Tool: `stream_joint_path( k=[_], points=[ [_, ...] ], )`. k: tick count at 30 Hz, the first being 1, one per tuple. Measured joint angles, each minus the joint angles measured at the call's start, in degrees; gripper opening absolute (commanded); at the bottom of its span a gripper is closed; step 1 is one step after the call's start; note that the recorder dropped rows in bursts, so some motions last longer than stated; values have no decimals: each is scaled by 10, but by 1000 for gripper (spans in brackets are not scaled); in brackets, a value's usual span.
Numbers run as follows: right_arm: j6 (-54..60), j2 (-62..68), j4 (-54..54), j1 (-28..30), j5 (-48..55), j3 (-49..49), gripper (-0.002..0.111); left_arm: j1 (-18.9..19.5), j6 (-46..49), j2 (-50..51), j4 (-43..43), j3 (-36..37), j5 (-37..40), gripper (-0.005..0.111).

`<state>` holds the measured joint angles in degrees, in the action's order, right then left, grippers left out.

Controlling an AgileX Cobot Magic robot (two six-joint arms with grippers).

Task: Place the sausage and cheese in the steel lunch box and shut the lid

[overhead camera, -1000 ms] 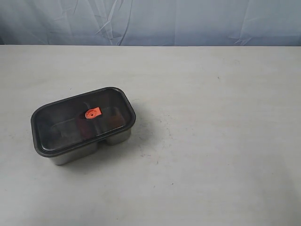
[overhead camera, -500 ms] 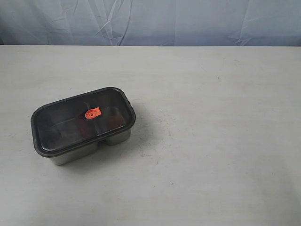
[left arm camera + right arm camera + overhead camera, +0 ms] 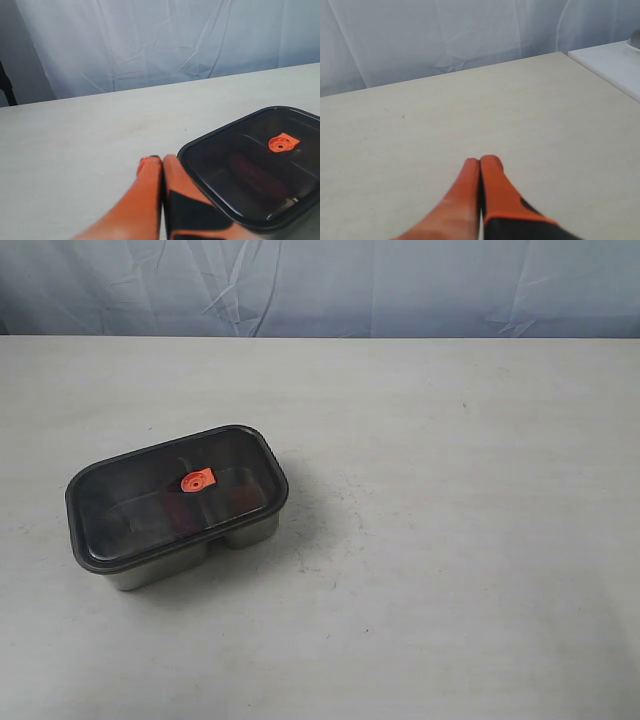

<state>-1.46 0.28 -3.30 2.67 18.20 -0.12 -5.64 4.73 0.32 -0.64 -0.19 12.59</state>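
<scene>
The dark lid [image 3: 120, 502] is sitting squarely on the steel lunch box [image 3: 165, 568], its rim covering the box's edge all the way round and its small orange tab [image 3: 197, 480] facing up at the centre, which suggests the box is closed and the job is essentially finished. The box is resting on the left part of the pale table [image 3: 450, 540], with nothing else lying on the tabletop around it. Through the smoky lid the sausage [image 3: 257, 175] is showing as a dim red shape lying flat on the floor of the box, apparently in the larger compartment near the divider, though the tint is making that hard to confirm. The cheese is not showing clearly; a faint warm patch is glowing under the lid over the smaller compartment, and that may be it, but I cannot tell. Since neither food item is lying outside, both are most likely sitting inside, under the lid. Neither arm is appearing in the exterior view. The left gripper [image 3: 161, 161] is hovering well above the table just beside the box's corner, apart from it, its two orange fingers pressed together and holding nothing. The right gripper [image 3: 480, 161] is hanging over bare table well away from the box, its fingers likewise pressed tight against each other, empty and touching nothing.
</scene>
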Motion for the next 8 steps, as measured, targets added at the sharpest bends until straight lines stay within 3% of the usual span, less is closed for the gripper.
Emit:
stream_joint_path(
  k=[8],
  points=[
    [0, 0, 0, 0, 0, 0, -1, -12, 0, 0, 0, 0, 1, 0]
  ],
)
